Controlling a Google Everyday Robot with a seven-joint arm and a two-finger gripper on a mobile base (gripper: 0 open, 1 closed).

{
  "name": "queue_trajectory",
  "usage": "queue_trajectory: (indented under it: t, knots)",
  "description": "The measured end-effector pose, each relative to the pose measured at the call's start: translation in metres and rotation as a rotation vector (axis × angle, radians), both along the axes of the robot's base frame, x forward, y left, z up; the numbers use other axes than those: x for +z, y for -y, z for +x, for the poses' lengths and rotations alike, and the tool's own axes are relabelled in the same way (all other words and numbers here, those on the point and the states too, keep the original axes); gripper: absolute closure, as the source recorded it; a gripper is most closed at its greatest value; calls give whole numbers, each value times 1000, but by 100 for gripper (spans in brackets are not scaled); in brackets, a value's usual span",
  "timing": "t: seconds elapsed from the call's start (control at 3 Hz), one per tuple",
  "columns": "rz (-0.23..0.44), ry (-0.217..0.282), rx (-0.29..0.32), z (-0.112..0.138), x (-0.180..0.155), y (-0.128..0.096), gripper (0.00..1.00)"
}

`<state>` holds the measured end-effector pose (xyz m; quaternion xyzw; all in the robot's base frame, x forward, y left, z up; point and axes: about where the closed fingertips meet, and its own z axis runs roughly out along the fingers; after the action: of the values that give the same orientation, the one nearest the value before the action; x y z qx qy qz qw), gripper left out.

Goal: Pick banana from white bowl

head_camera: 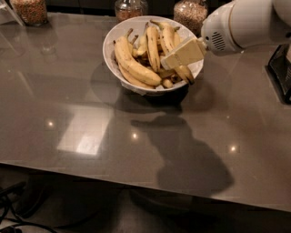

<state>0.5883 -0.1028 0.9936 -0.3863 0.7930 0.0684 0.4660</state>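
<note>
The white bowl [113, 43] stands at the back middle of the grey table and holds a heap of bananas. The banana [168, 38] is long and slim, lies on the bowl's right side, and runs from a greenish stem at the back to a dark tip [190, 80] near the rim. A thicker, curved banana [134, 65] lies at the front left of the heap. My gripper [171, 59] reaches in from the right, its cream tip over the bowl's right half, right over the slim banana's middle.
Three glass jars stand behind the bowl: far left [30, 11], middle [131, 8], right [191, 14]. A dark object [281, 75] sits at the table's right edge. The arm's white body [243, 22] hangs over the back right. Cables lie on the floor [11, 207].
</note>
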Motion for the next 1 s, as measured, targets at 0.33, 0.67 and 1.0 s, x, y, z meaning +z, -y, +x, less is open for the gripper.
queue_trajectory:
  t: [0.33, 0.67, 1.0]
  knots:
    - [33, 25, -6, 15, -2, -4, 24]
    - [46, 21, -17, 23, -10, -5, 24]
    - [47, 5, -24, 27, -20, -7, 25]
